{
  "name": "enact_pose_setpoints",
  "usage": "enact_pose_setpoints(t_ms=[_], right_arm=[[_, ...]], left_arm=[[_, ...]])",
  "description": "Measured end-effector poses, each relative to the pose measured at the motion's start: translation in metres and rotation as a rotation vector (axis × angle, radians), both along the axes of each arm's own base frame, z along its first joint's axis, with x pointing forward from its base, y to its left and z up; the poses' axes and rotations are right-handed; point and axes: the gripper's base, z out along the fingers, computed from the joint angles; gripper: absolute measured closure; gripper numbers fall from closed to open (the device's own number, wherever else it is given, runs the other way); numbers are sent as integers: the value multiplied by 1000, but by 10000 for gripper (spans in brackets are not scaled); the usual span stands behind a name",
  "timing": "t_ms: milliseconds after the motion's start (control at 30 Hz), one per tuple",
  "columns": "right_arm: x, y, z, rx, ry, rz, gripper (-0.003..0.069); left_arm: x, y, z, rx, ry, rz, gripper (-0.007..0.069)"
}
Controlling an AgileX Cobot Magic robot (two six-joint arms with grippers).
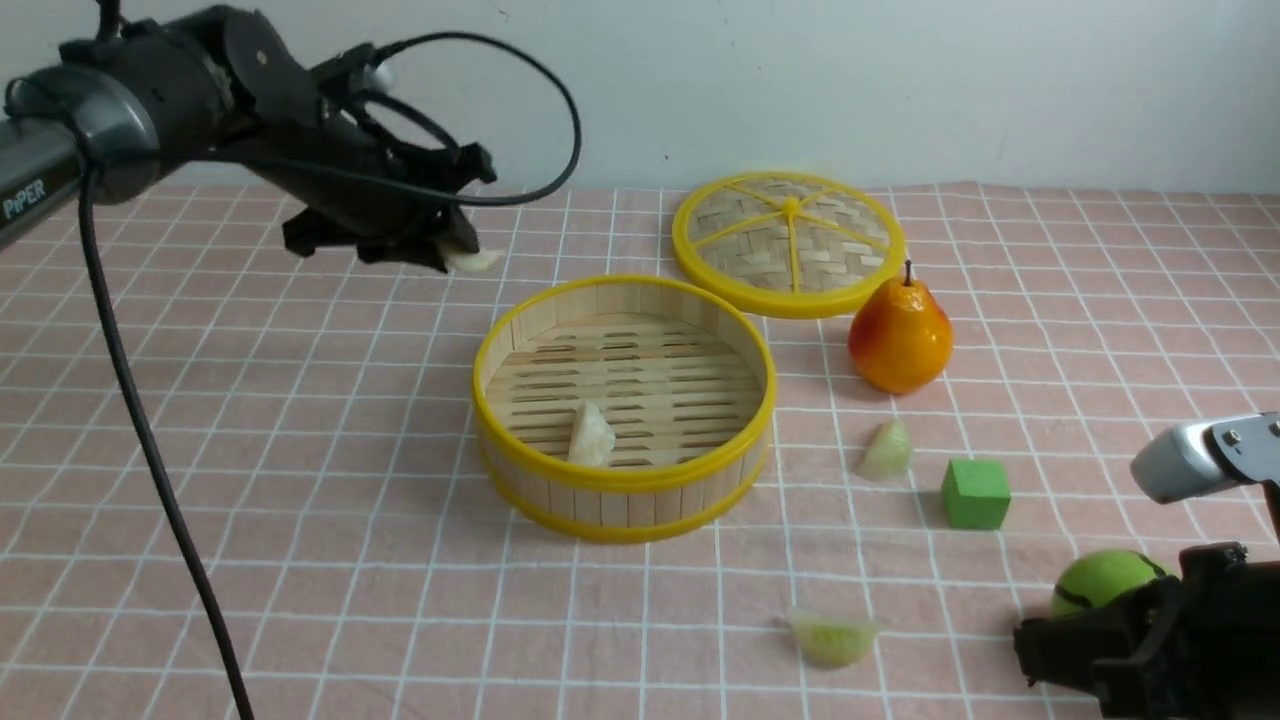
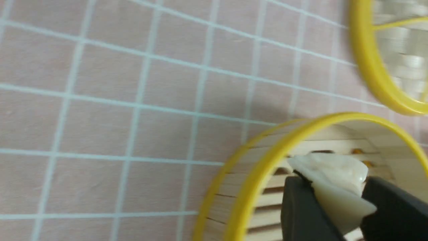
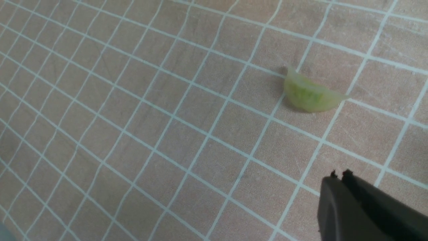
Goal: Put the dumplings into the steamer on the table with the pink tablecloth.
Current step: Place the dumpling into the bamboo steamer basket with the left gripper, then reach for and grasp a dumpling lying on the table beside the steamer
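The steamer [image 1: 622, 497] stands mid-table on the pink tablecloth [image 1: 300, 420]. One cream dumpling [image 1: 590, 436] lies on its slatted floor. My left gripper [image 1: 455, 255] is shut on a second cream dumpling [image 1: 472, 261] and holds it in the air, left of and behind the steamer. In the left wrist view that dumpling [image 2: 334, 187] sits between the black fingers [image 2: 302, 209] above the steamer's rim [image 2: 267, 167]. Two pale green dumplings lie on the cloth: one [image 1: 886, 450] right of the steamer, one [image 1: 832, 636] near the front, also in the right wrist view [image 3: 309, 93]. My right gripper [image 3: 338, 174] is shut and empty, low at the front right.
The flat woven lid [image 1: 788, 243] lies behind the steamer. An orange pear [image 1: 900, 336], a green cube [image 1: 974, 492] and a green ball [image 1: 1105, 578] sit at the right. My left arm's black cable [image 1: 150, 440] hangs down across the left side.
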Motion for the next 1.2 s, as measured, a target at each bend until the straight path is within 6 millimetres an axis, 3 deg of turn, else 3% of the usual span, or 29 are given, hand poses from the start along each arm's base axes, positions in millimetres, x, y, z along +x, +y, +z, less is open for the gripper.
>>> enact_pose_setpoints(t_ms=[100,267,433,533,633,700,800,933,967,1000,1033,1100,1200], right_arm=[[0,0,0,0,0,0,645],[0,0,0,0,0,0,644],[0,0,0,0,1,1,641],[0,0,0,0,1,1,638],[0,0,0,-1,-1,3,636],[0,0,0,-6,-7,9,634],[1,0,0,-31,-37,31,629],[1,-1,0,-26,-29,9,624],[2,-1,1,-25,-27,7,624],[2,-2,3,-28,-11,-1,620],[4,-2,6,-38,-8,-3,619],[10,-5,17,-70,8,-31,615],[26,-11,31,-124,28,-95,607]], left_arm=[[-7,-23,1,-4,1,-93,405],[-3,-57,-39,31,36,-181,405],[7,-66,-75,52,46,-172,395],[8,-66,-77,55,45,-170,306],[5,-64,-63,76,18,-179,183],[2,-61,-53,88,7,-184,160],[-13,-53,-10,129,-41,-195,151],[-47,-39,60,186,-124,-208,243],[-50,-39,64,189,-128,-210,258],[-73,-31,98,214,-167,-222,316],[-86,-26,115,234,-193,-230,359],[-132,-10,167,275,-294,-235,447],[-188,10,215,298,-393,-204,540]])
